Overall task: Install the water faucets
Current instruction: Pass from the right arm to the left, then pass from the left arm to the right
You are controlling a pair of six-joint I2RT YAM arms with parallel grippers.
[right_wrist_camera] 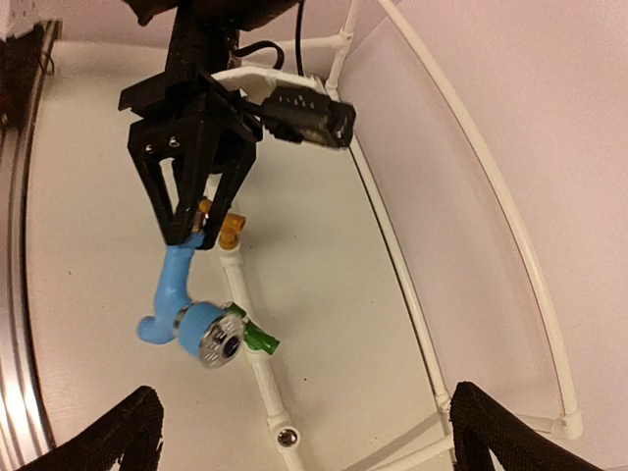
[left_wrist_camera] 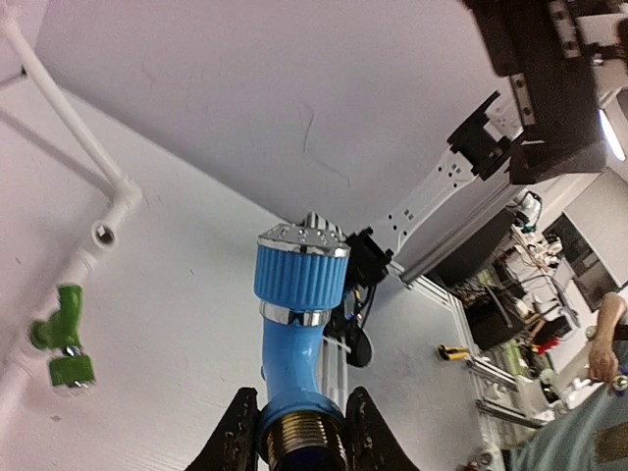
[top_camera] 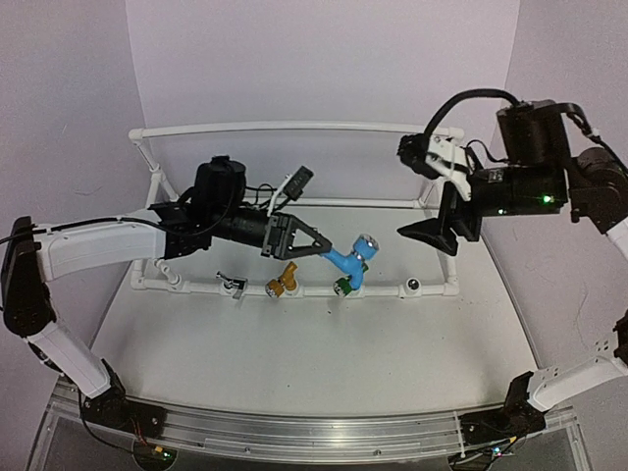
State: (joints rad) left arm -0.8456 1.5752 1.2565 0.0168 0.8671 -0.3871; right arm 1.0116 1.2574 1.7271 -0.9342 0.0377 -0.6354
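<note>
My left gripper (top_camera: 329, 250) is shut on the threaded brass end of the blue faucet (top_camera: 349, 261) and holds it in the air above the front pipe, near the green faucet (top_camera: 343, 286). In the left wrist view the blue faucet (left_wrist_camera: 297, 324) points away from the gripper (left_wrist_camera: 299, 442), its ribbed head and metallic cap on top. The silver faucet (top_camera: 233, 285), yellow faucet (top_camera: 283, 286) and green faucet sit in the front pipe of the white frame (top_camera: 186, 287). My right gripper (top_camera: 432, 235) is open and empty, hovering at the right. The right wrist view shows the blue faucet (right_wrist_camera: 182, 306) and green faucet (right_wrist_camera: 253, 336).
An open round fitting (top_camera: 413, 286) sits at the right end of the front pipe; it also shows in the right wrist view (right_wrist_camera: 286, 437) and the left wrist view (left_wrist_camera: 103, 234). The white PVC frame's back rail (top_camera: 324, 126) rises behind. Purple walls close in the table.
</note>
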